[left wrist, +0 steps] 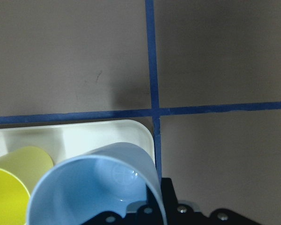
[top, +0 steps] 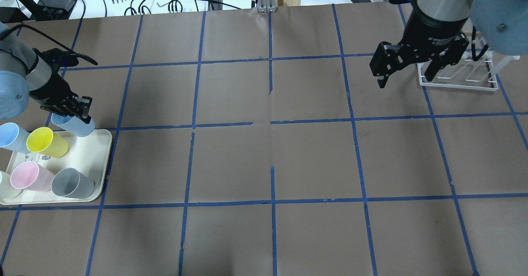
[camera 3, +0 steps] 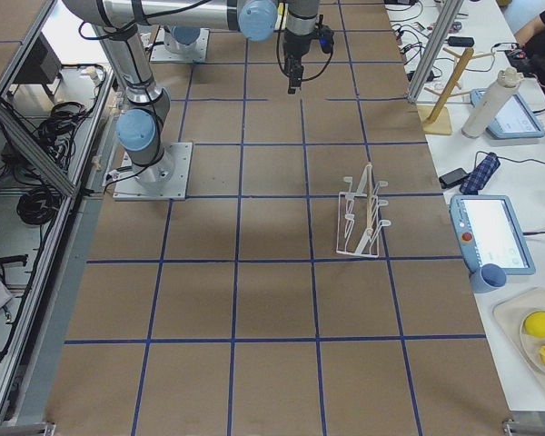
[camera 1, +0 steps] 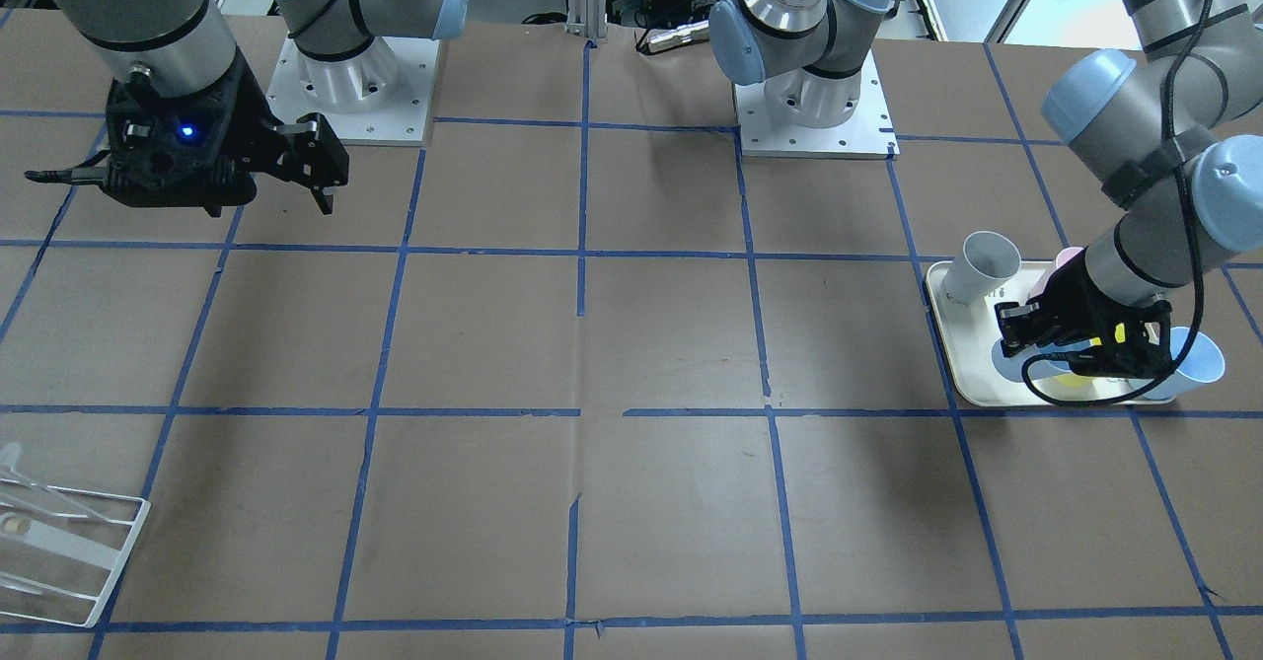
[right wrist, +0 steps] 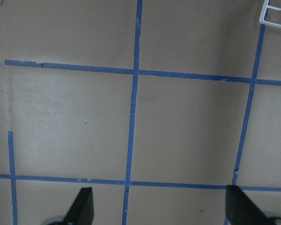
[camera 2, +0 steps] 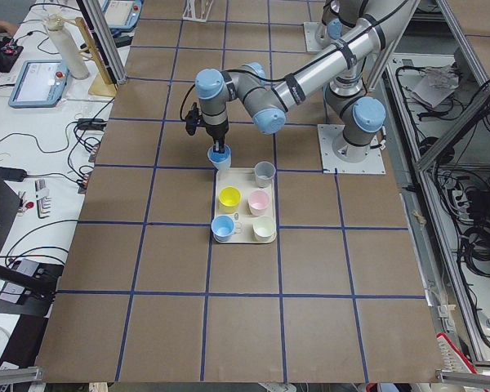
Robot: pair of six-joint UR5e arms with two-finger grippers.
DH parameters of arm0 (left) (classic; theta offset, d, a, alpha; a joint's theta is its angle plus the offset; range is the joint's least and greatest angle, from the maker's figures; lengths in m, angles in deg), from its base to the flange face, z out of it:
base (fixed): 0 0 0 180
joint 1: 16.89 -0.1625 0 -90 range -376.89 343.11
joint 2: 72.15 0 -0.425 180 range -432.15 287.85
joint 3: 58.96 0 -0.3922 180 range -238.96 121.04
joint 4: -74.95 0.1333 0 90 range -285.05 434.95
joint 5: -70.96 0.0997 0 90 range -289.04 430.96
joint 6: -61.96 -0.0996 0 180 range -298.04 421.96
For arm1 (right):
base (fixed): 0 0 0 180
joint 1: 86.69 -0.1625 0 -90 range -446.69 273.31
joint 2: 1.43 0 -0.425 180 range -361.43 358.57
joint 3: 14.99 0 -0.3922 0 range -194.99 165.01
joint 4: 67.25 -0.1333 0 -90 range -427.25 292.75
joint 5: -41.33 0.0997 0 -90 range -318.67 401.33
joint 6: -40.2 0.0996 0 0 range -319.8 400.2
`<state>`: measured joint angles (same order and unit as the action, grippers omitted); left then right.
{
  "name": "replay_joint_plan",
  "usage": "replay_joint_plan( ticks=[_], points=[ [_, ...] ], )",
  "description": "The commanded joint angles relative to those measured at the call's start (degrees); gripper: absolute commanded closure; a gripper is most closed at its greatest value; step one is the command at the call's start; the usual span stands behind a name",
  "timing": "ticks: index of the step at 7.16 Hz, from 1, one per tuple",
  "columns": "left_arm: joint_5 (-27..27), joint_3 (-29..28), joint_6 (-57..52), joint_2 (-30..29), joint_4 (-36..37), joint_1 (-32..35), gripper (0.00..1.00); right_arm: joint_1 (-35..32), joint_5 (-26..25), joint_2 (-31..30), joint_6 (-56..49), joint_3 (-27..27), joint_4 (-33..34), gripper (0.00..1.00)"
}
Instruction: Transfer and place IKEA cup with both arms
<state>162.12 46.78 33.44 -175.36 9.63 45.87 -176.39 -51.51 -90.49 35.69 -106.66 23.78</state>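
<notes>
My left gripper (top: pixel 71 107) is shut on the rim of a pale blue IKEA cup (top: pixel 77 125) and holds it upright over the far corner of the cream tray (top: pixel 100 144). The cup fills the bottom of the left wrist view (left wrist: pixel 96 187), above the tray's corner (left wrist: pixel 131 129). A second blue cup (top: pixel 10 135) stands at the tray's left edge. My right gripper (top: pixel 406 76) is open and empty, above the table near the far right. Its two fingertips (right wrist: pixel 82 206) frame bare paper in the right wrist view.
The tray also holds a yellow cup (top: pixel 47 142), a pink cup (top: pixel 27 176), a grey cup (top: pixel 72 183) and a whitish cup (top: pixel 4 187). A white wire rack (top: pixel 458 76) lies just behind my right gripper. Brown paper with a blue tape grid covers the table.
</notes>
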Motion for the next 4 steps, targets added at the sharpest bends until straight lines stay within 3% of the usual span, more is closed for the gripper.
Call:
replay_joint_plan(
  ticks=[1, 4],
  points=[
    [3.72, 2.27, -0.13, -2.43, 3.16, -2.37, 1.0, -2.41, -0.41, -0.05, 3.72, -3.07, 9.32, 0.0],
    [3.84, 4.12, 0.04, -2.97, 3.44, -2.46, 1.0, -2.41, -0.15, -0.31, 3.72, -2.38, 9.51, 0.0]
  ],
)
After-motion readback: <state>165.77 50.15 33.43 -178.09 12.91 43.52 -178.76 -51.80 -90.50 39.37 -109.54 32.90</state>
